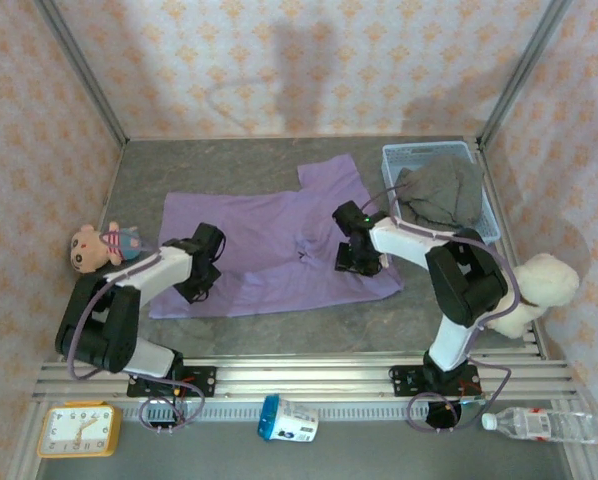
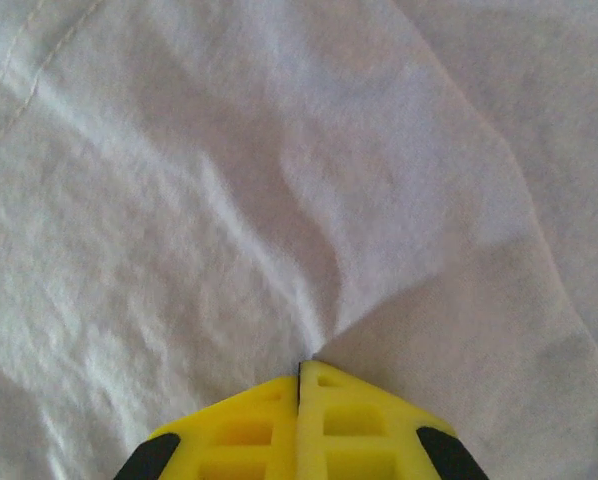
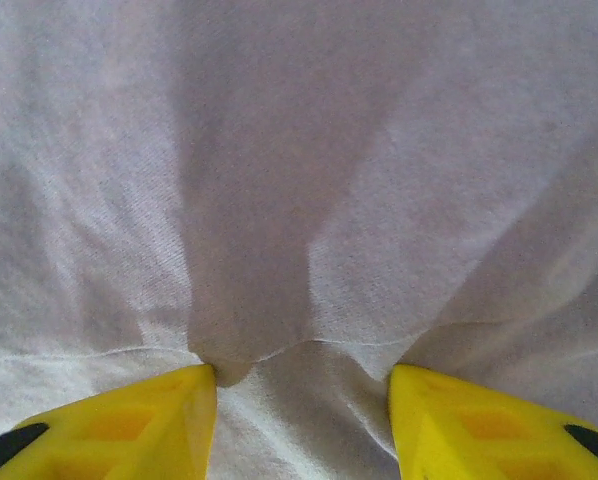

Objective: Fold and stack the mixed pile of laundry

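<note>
One lilac shirt [image 1: 279, 250] spread flat on bench [image 1: 279, 330] for folding. Anchor: left fingers [image 2: 249, 425] clenched on its cloth, 9 o'clock side; right fingers [image 3: 129, 420] released, spread above cloth, 3 o'clock side.

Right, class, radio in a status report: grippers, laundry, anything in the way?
Left gripper shut on lilac shirt. Right gripper open, down on it. Shirt spread out; trousers heaped in basket. Plush doll off the cloth.

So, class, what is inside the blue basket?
Grey-brown trousers lie bunched in the basket, filling most of it. They cover the basket's floor, so anything beneath them cannot be seen.
</note>
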Controlling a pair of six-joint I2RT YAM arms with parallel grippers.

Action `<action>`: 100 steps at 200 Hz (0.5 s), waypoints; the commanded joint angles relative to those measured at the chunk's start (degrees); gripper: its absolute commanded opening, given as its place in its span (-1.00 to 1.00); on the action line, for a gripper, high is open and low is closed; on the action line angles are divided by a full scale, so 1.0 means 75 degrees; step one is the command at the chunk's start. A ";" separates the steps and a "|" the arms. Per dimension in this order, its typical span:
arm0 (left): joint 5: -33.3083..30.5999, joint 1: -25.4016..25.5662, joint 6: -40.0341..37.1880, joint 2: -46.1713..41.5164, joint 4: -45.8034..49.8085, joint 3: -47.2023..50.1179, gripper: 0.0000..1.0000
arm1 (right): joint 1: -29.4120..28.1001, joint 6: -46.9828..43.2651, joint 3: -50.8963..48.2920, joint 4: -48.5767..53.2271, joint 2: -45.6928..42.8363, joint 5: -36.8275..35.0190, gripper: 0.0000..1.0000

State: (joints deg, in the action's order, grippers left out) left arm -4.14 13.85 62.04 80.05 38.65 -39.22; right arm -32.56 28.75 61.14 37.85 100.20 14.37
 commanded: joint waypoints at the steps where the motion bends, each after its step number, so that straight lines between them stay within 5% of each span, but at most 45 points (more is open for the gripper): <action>1: -0.0482 0.0094 0.0340 -0.0808 0.0773 0.0114 -1.00 | -0.0142 0.0251 -0.0199 0.0635 -0.0374 0.0606 0.00; 15: -0.0743 0.0075 0.0027 -0.1139 0.0692 -0.0136 -1.00 | -0.0141 0.0306 0.0003 0.0726 -0.0738 0.0688 0.10; 29: -0.0848 -0.0001 -0.0413 -0.1148 0.0526 -0.0609 -0.61 | -0.0119 0.0215 0.0494 0.0979 -0.0909 0.0495 0.20; 39: -0.0813 -0.0087 -0.0772 -0.0974 0.0404 -0.1033 -0.51 | -0.0070 0.0060 0.1008 0.1217 -0.0848 0.0259 0.21; 100: -0.0336 -0.0804 -0.1949 0.0865 -0.0050 -0.3443 -0.34 | 0.1085 -0.0320 0.3826 0.1397 0.0655 -0.0731 0.21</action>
State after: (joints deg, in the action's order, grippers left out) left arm -7.42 10.59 51.48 82.72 39.44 -60.97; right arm -28.47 27.53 83.59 46.13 99.13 14.52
